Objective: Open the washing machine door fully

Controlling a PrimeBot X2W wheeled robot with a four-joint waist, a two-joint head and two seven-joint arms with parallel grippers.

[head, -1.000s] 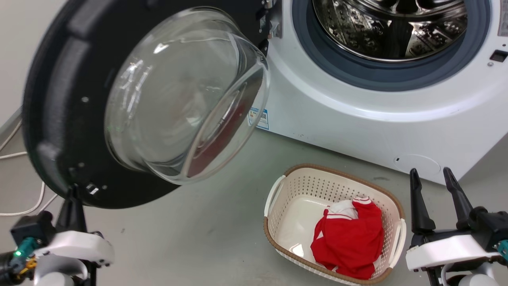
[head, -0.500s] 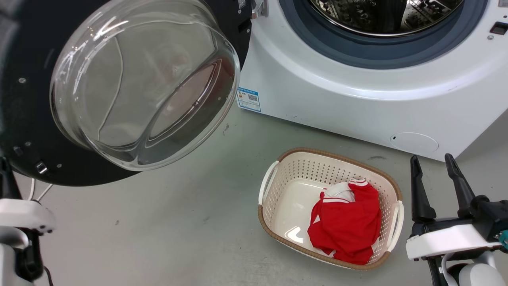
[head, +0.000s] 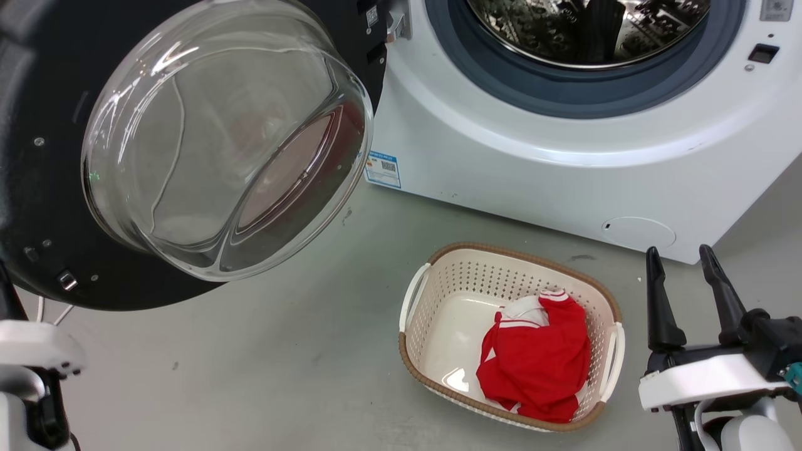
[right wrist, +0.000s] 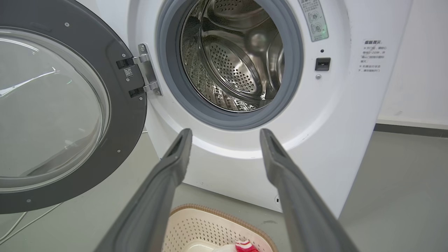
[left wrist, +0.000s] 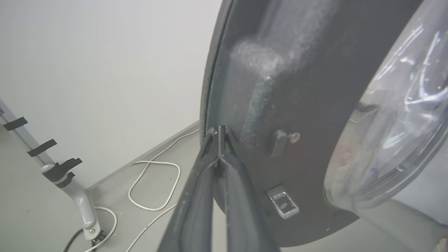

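The door (head: 37,100) stands swung wide, left of the washer (head: 501,163). Left pincer (left wrist: 218,134) clenched, tips touching the door's inner face just inside its lower rim; right pincer (head: 678,254) released — well apart from the door, beside the basket (head: 520,255) on the floor (head: 250,363).

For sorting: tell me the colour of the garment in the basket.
Garment: red, white trim; head view.

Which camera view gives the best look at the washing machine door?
The right wrist view: the washing machine door shows face-on, with its hinge, swung wide off the drum. The head view crops its top and left. The left wrist view shows a close slice of its rim at the left gripper's tips.
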